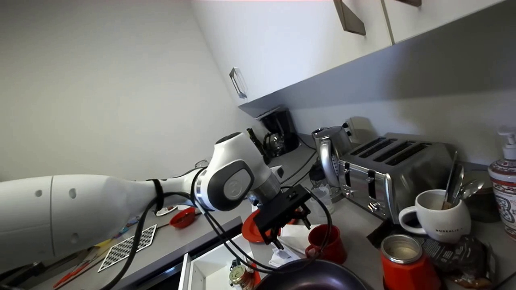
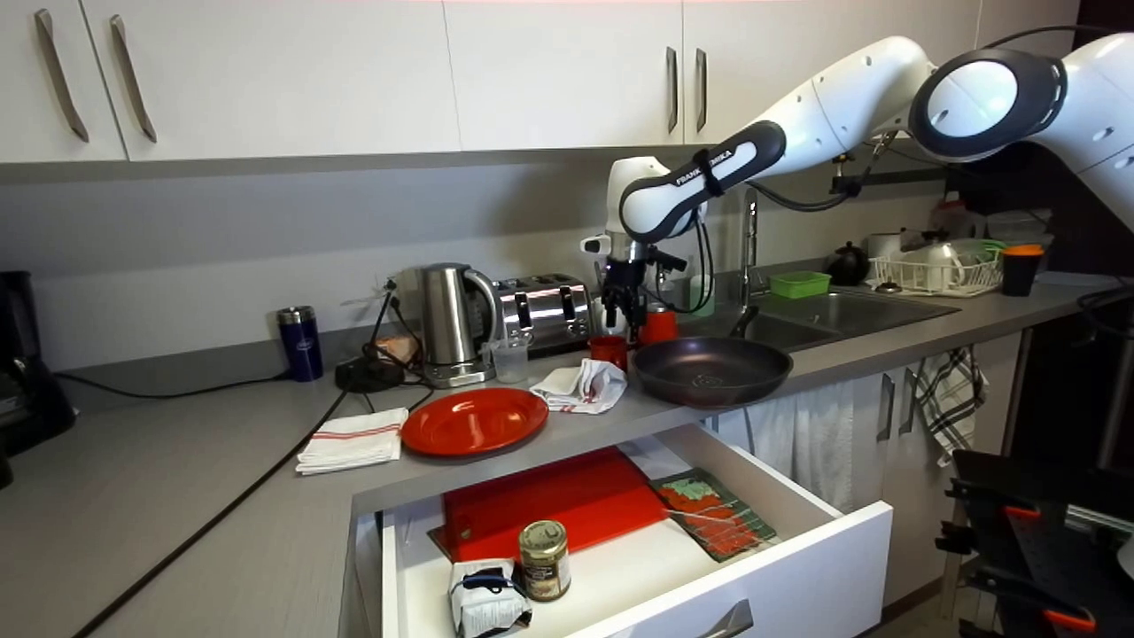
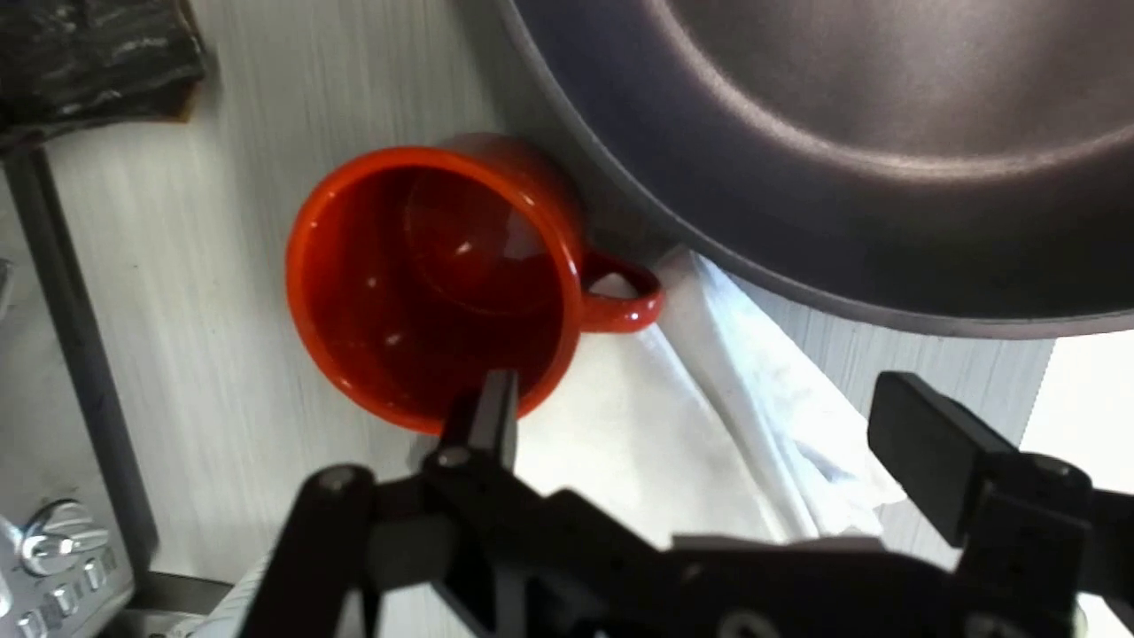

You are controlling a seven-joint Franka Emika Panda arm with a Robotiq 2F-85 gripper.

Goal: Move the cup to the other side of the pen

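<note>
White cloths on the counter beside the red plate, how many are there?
2: in an exterior view, a folded cloth lies left of the red plate, and a bunched cloth lies right of it, near the red cup. Another could be hidden beneath them.

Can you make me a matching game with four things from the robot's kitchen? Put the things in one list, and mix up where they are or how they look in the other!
Things
1. red cup
2. gripper
3. white mug
4. gold-topped container

Places and looks
A. inside the open drawer
B. has a spoon sticking out
C. stands right beside the dark pan
D. has its fingers spread apart

Right pairs: 1-C, 2-D, 3-B, 4-A
</note>
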